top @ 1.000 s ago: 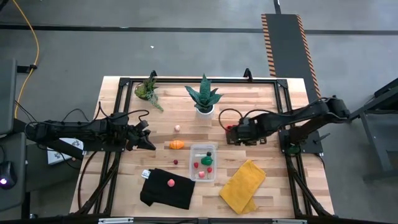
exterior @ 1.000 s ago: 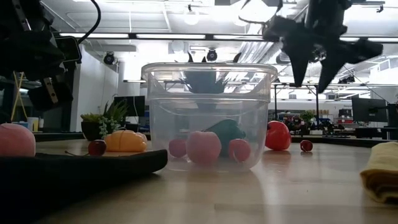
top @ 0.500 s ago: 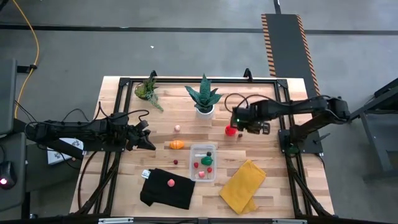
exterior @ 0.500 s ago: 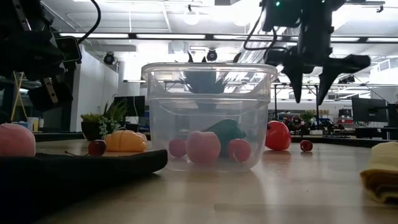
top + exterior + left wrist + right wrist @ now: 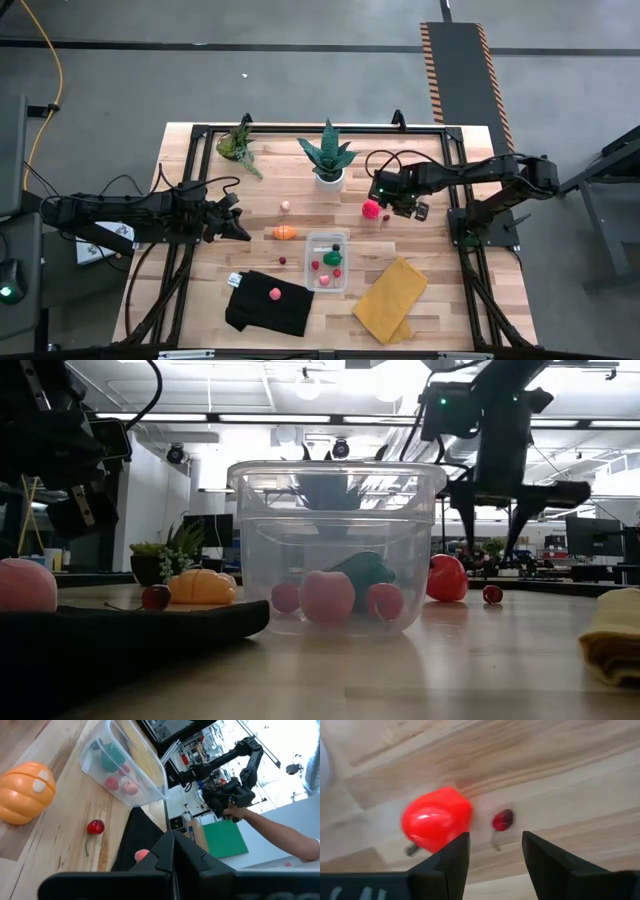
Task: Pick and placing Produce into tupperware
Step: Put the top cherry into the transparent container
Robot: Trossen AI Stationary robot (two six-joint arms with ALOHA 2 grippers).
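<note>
The clear tupperware stands near the table's middle, with green, red and pink produce inside it. A red produce piece lies on the wood beyond it, a small dark red cherry beside it. My right gripper hangs open above these two, fingers pointing down and clear of the table. In the right wrist view the cherry shows between its fingers. My left gripper waits shut at the table's left, near an orange piece.
Two potted plants stand at the far edge. A yellow cloth and a black cloth carrying a pink piece lie near the front. A small pink piece and another cherry lie left of the container.
My right gripper has swung toward the table's far edge and come down over the red piece and the cherry, rolling about its own axis as it went. Its fingers have stayed open. The red piece, partly hidden under the gripper before, now shows whole in the high view.
</note>
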